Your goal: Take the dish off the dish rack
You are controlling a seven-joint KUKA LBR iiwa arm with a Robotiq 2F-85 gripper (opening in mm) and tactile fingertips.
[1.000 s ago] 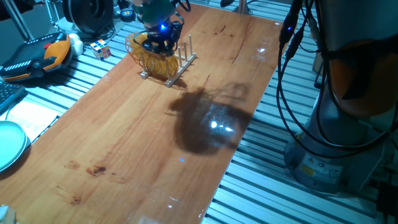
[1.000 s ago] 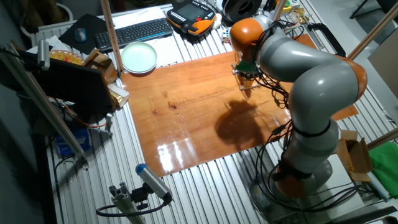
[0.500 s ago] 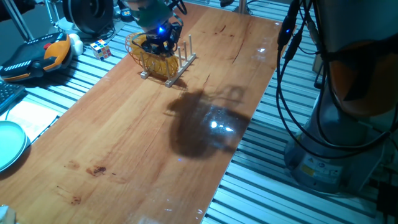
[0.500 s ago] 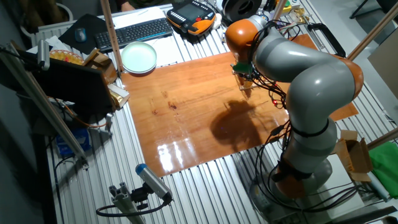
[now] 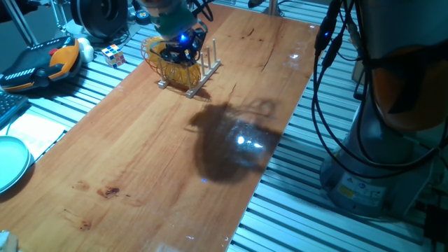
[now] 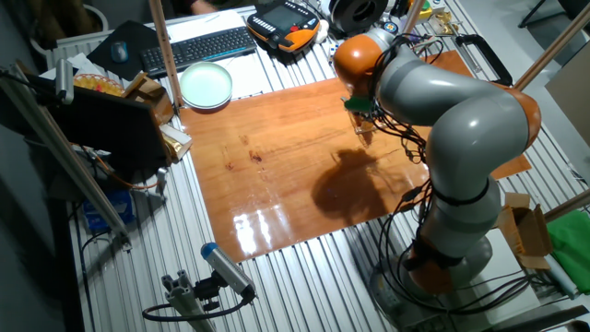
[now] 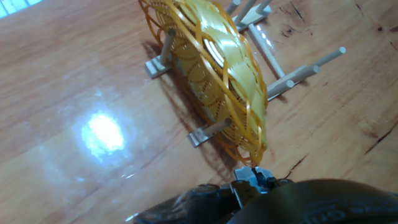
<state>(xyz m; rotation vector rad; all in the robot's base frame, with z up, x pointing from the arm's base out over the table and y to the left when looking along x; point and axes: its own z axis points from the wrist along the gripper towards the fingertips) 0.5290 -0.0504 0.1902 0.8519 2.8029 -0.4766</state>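
Note:
The yellow woven dish (image 5: 170,66) stands on edge between the pegs of the small wooden dish rack (image 5: 204,72) at the far end of the table. My gripper (image 5: 179,50), with a blue light on it, sits right on top of it. In the hand view the dish (image 7: 217,68) fills the upper middle, and the rack's (image 7: 298,74) pegs stick out to the right. My gripper (image 7: 251,178) is shut on the dish's near rim at the bottom of the frame. In the other fixed view my own arm hides the hand and the dish.
A teal plate (image 5: 10,161) (image 6: 206,86) lies off the table's left side. A Rubik's cube (image 5: 114,54) and an orange-black pendant (image 5: 42,63) sit beside the rack's end. Cables (image 5: 329,70) hang along the right edge, near the arm's base (image 6: 442,249).
The arm has shifted only slightly. The dish stands in the rack as before, with the gripper at its rim.

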